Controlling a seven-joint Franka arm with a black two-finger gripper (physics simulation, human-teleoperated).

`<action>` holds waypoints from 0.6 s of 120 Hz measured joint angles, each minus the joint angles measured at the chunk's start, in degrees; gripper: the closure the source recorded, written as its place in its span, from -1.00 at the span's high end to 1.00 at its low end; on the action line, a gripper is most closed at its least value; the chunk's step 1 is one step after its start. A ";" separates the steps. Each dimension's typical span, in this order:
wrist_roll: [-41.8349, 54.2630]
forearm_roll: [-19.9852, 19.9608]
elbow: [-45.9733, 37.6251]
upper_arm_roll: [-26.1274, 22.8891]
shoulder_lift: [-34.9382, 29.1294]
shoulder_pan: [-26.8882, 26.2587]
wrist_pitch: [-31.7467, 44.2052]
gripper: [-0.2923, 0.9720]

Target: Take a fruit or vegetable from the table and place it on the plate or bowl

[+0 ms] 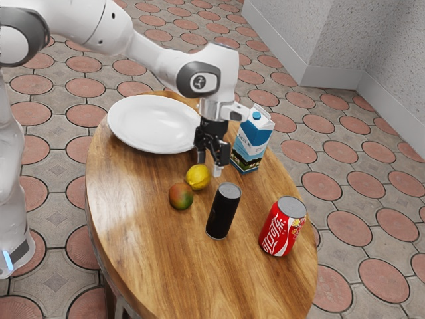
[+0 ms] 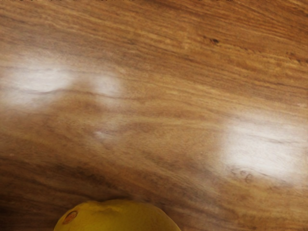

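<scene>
A yellow lemon (image 1: 198,177) lies on the round wooden table (image 1: 153,259), just in front of the white plate (image 1: 149,123). My black gripper (image 1: 208,166) hangs right over the lemon's far side, open, with its fingers pointing down and nothing between them. Under the hand, the wrist view has the lemon (image 2: 115,216) peeking in at the edge, on bare wood (image 2: 159,106). A red-green mango-like fruit (image 1: 180,196) rests on the table close beside the lemon, toward the table's front.
A blue and white milk carton (image 1: 252,141) stands close to the gripper on the exterior view's right. A black can (image 1: 222,211) stands in front of the lemon, and a red soda can (image 1: 282,226) further right near the table edge.
</scene>
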 joint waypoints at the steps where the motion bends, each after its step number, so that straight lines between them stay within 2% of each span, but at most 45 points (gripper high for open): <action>1: 0.06 -0.11 -0.02 0.00 0.03 0.00 0.06 0.48; 23: 0.60 -3.70 -2.91 0.01 -1.64 3.39 0.88 0.48; 72: -3.86 -9.13 -6.73 -0.89 -2.51 3.19 1.58 0.46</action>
